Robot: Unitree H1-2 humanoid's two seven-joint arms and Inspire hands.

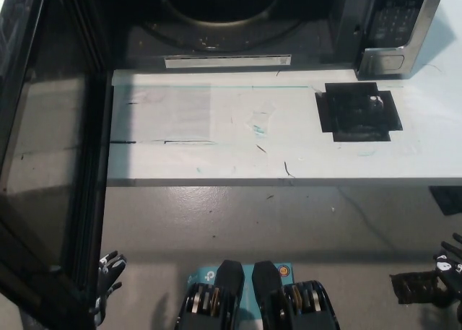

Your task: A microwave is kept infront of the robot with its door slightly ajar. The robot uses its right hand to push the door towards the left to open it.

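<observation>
The door (43, 164) stands swung wide left, the microwave (216, 19) cavity exposed: task looks done. Right hand (449, 261) rests low, empty, fingers apart; left hand (107, 283) likewise.

table (216, 164): white, scuffed | on it: microwave (238, 19) at back, black patch (359, 111) right

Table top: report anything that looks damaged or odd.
A black taped patch with ragged edges sits on the white table near the microwave, and dark scratches mark the surface. Nothing spilled.
</observation>
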